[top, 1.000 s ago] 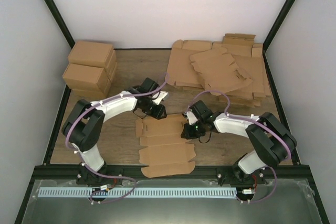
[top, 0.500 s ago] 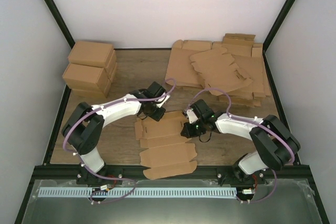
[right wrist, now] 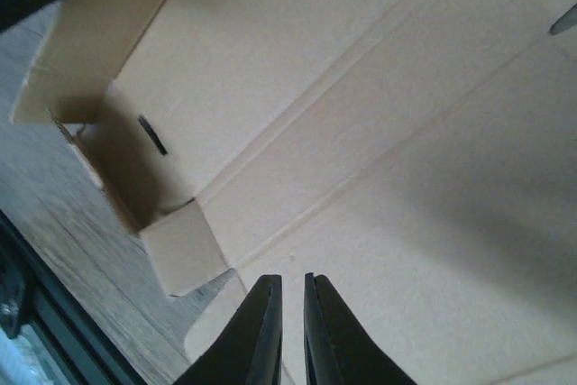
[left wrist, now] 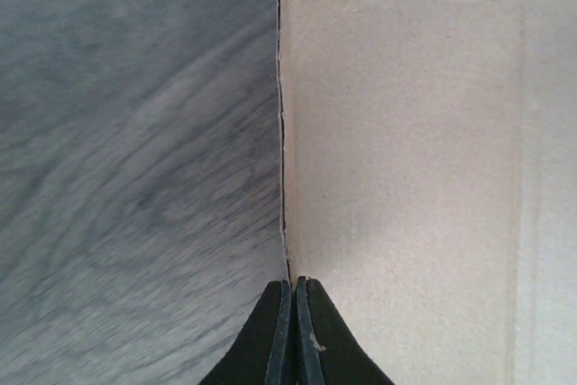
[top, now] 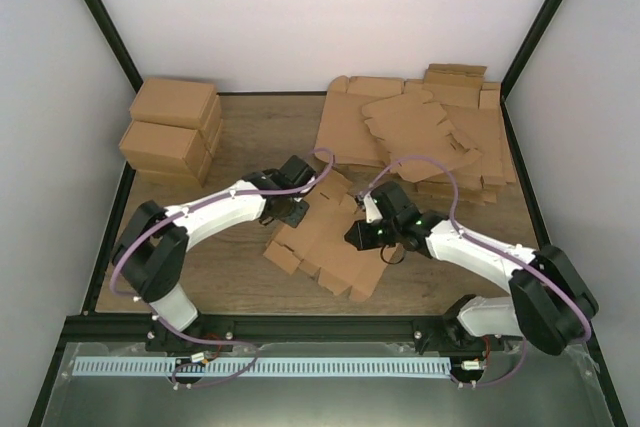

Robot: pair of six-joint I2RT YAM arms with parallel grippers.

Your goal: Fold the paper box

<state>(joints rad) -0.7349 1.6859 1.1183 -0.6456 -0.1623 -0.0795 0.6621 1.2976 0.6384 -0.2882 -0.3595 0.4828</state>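
The paper box (top: 330, 244) lies as a brown die-cut blank, skewed on the wooden table between both arms. My left gripper (top: 293, 212) is at its far left edge. In the left wrist view, that gripper (left wrist: 296, 282) is shut, its tips right at the cardboard's (left wrist: 406, 178) edge, with bare table to the left. My right gripper (top: 360, 234) hovers over the blank's right part. In the right wrist view, its jaws (right wrist: 292, 279) stand a narrow slit apart over the flat panel (right wrist: 361, 87), with nothing between them. A slotted side flap (right wrist: 117, 169) stands up at the left.
A pile of flat cardboard blanks (top: 420, 137) covers the back right of the table. Folded brown cartons (top: 172, 132) are stacked at the back left. A black frame rail (top: 320, 327) runs along the near edge.
The blank has swung from lying square to skewed and shifted back and right. My left gripper has shut. The right arm rose, and its jaws parted slightly.
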